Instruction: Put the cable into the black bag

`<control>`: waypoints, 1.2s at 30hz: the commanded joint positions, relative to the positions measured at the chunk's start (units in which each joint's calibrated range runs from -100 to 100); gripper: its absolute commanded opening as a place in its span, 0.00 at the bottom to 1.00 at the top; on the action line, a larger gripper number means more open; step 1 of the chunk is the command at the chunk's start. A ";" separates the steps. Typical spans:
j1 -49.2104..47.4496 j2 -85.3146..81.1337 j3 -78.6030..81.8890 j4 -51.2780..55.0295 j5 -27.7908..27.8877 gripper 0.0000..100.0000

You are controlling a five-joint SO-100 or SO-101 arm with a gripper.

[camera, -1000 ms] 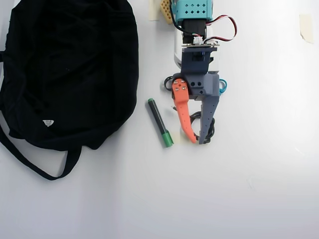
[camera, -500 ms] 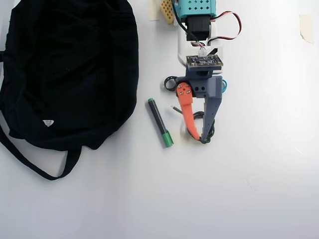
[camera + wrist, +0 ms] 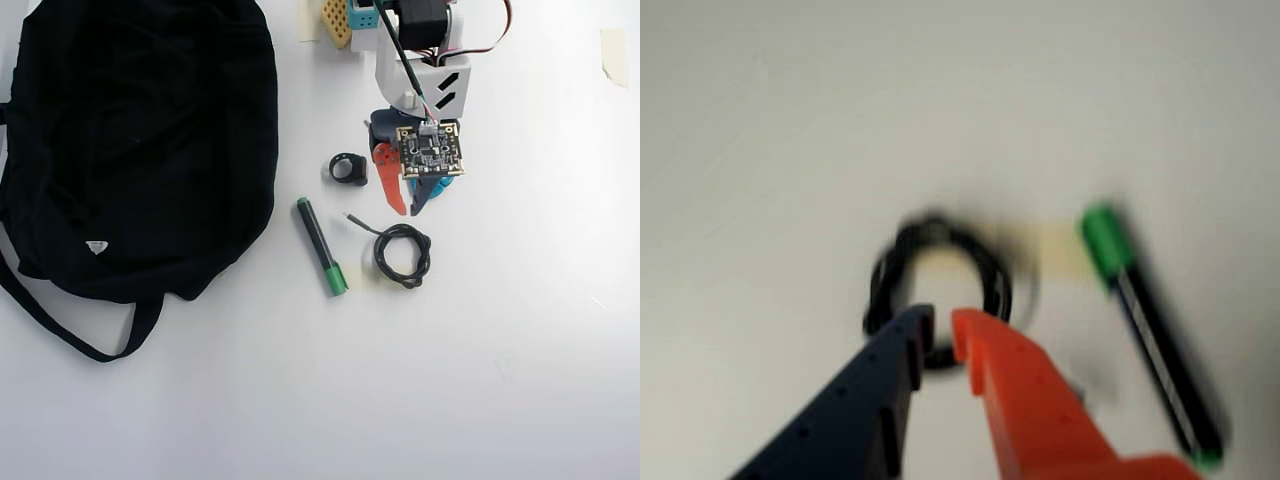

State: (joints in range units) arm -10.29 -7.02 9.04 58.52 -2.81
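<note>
A large black bag (image 3: 140, 140) of soft fabric sprawls across the left of the white surface (image 3: 520, 380) in the overhead view, a tiny white tag near its lower edge and a strap looping out below. Right of it lies a black marker (image 3: 321, 246) with a green cap. Farther right, the cable (image 3: 402, 255), a thin black cord wound into a small loop with one straight end pointing up-left, rests flat on the surface, clear of the bag. Above it the gripper (image 3: 409, 209), orange and dark blue, is nearly closed on nothing, its tips apart from the cable. A small black ring (image 3: 349, 168) sits beside it.
</note>
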 commanded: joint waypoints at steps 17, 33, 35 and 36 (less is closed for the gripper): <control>-2.88 -2.86 -2.30 19.25 0.45 0.02; -2.80 -1.86 -2.12 15.29 0.34 0.03; -2.95 -1.53 -1.67 15.29 0.34 0.03; -2.95 -1.28 -1.67 15.29 0.34 0.03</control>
State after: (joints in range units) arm -13.08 -7.10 8.96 74.75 -2.81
